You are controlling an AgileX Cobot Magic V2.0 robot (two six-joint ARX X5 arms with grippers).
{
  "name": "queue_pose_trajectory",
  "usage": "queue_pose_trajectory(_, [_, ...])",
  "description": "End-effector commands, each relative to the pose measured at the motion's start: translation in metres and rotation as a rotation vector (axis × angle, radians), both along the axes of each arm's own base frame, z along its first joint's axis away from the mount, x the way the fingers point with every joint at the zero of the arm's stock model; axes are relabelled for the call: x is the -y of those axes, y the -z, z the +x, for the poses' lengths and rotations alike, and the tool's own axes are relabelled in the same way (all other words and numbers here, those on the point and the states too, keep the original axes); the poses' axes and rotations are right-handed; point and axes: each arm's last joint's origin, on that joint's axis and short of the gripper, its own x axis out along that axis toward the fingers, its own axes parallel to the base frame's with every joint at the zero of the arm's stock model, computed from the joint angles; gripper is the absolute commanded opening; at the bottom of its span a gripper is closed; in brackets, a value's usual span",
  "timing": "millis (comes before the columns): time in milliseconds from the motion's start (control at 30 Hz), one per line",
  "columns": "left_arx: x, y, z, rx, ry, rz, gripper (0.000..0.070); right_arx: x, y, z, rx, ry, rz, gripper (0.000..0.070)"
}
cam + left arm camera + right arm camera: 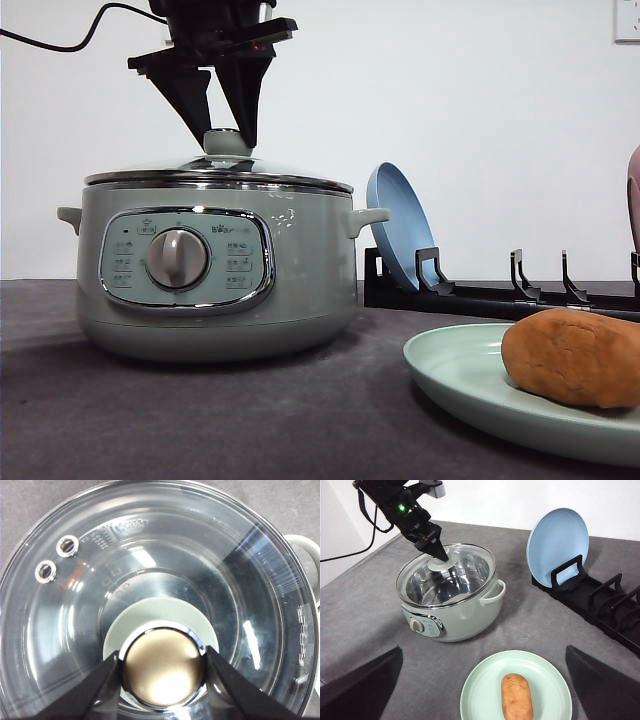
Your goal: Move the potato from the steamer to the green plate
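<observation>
The potato (517, 703) lies on the green plate (480, 690); the lidded steamer (465, 620) looks empty, left gripper (162, 667) clamping its knob (162, 672), right gripper (482, 680) spread wide.

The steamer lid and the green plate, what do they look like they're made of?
Steamer lid: looks like clear glass, since the shiny metal pot interior shows through it; chrome-looking rim, pale green knob with a mirror-like metallic cap. Green plate: matte mint surface without glare, possibly plastic or melamine; ceramic can't be ruled out.

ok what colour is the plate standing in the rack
Pale blue plate upright in the black rack; clearest in the right wrist view.
</observation>
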Motion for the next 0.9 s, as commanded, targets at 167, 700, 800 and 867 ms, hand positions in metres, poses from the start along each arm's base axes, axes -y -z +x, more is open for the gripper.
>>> queue_pose_trajectory(167, [0.008,0.009,0.01,-0.005,0.008,-0.01,0.0,0.0,-0.004,-0.001,0.011,0.003,0.014,0.066])
queue_pose_trajectory(700, [0.009,0.013,0.01,-0.04,0.012,-0.019,0.0323,0.0,-0.004,-0.001,0.012,0.006,0.013,0.066])
queue_pose_trajectory(800, [0.007,0.011,0.009,-0.034,0.009,-0.022,0.0569,0.0,-0.004,-0.001,0.012,0.006,0.013,0.066])
queue_pose_trajectory(867, [0.005,0.007,0.008,-0.026,0.005,-0.027,0.0629,0.0,-0.004,-0.001,0.012,0.006,0.013,0.066])
